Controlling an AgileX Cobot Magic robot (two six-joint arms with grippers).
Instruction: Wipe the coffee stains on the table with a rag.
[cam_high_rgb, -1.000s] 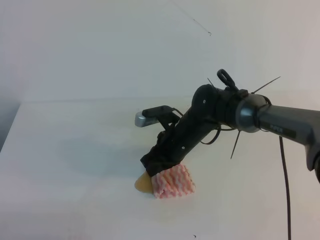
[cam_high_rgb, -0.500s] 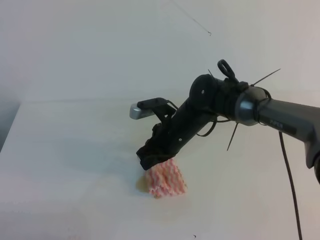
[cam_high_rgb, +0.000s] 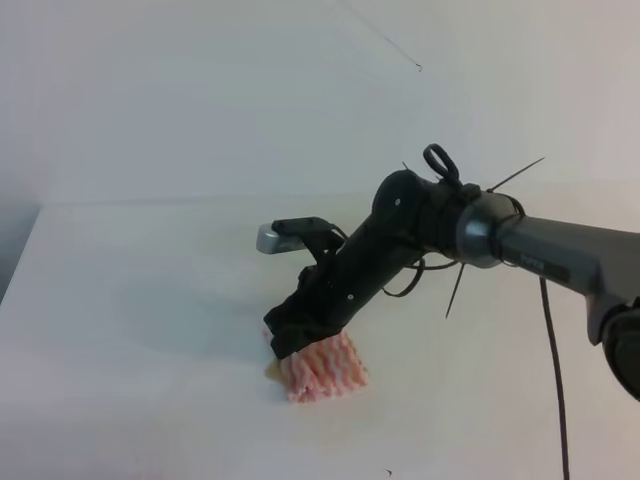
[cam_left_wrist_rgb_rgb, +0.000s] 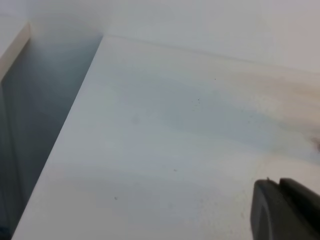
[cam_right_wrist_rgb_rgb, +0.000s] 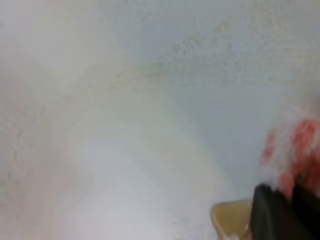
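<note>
Right gripper (cam_high_rgb: 292, 345) fingers pinching soft, crumpled pink-and-white striped rag (cam_high_rgb: 322, 368) by upper fold, pressed on white table (cam_high_rgb: 130, 300). Tan coffee stain (cam_right_wrist_rgb_rgb: 227, 219) apparently mostly covered. Light, limp cloth; grip bunched top.

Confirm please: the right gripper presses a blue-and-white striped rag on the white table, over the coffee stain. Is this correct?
Not quite: the rag is pink-and-white striped, not blue, as the exterior high view shows. The rest holds: the right gripper presses it on the white table, over the coffee stain.
</note>
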